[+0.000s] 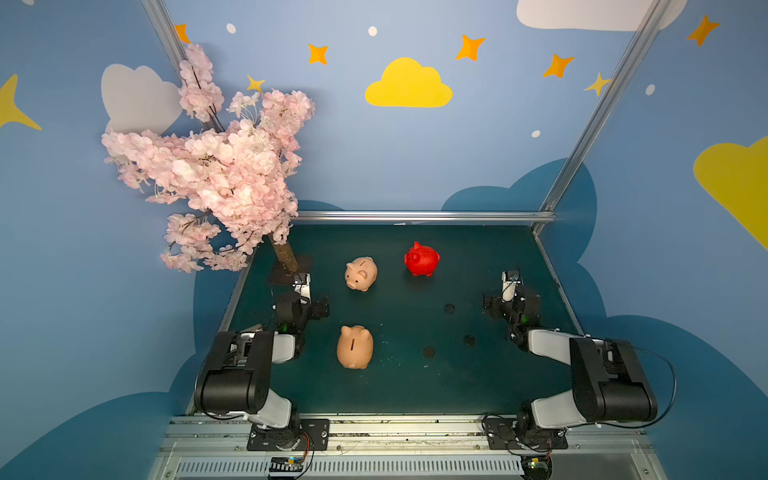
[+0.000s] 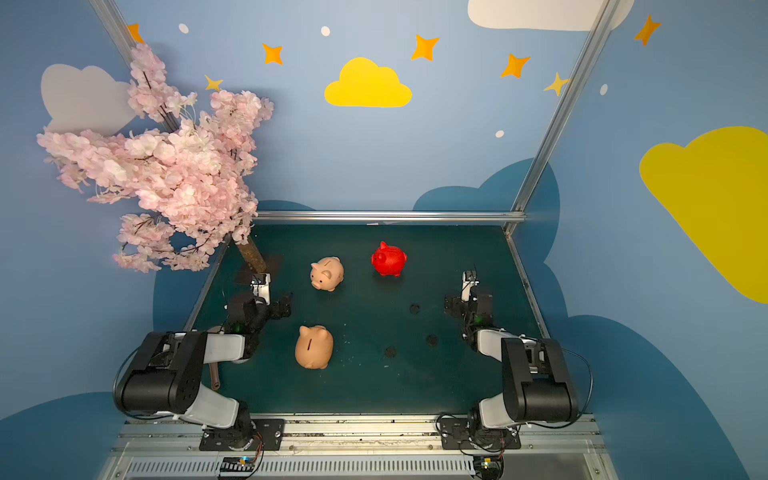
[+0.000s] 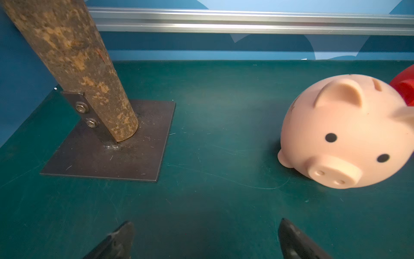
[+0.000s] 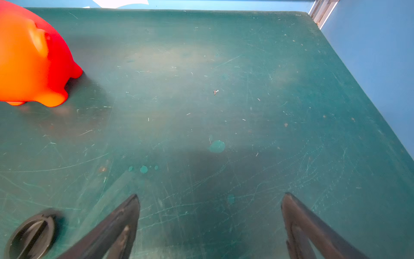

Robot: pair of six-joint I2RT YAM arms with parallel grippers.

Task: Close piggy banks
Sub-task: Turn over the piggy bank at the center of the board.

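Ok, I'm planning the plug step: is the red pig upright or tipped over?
Upright. In the right wrist view the red pig stands on its feet on the table, with its ear pointing up.

1. We see the far peach-tan piggy bank (image 1: 360,273) (image 3: 342,134) standing upright on its feet. It is matte, with black dot eyes and a coin slot on its back, and its snout is turned toward the near left.
2. To its right and slightly farther back, apart from it, we see the red piggy bank (image 1: 422,259) (image 4: 29,60), glossy and upright on its feet.
3. Well nearer, we see the near peach-tan piggy bank (image 1: 354,347), slot facing up, ears toward the far side.
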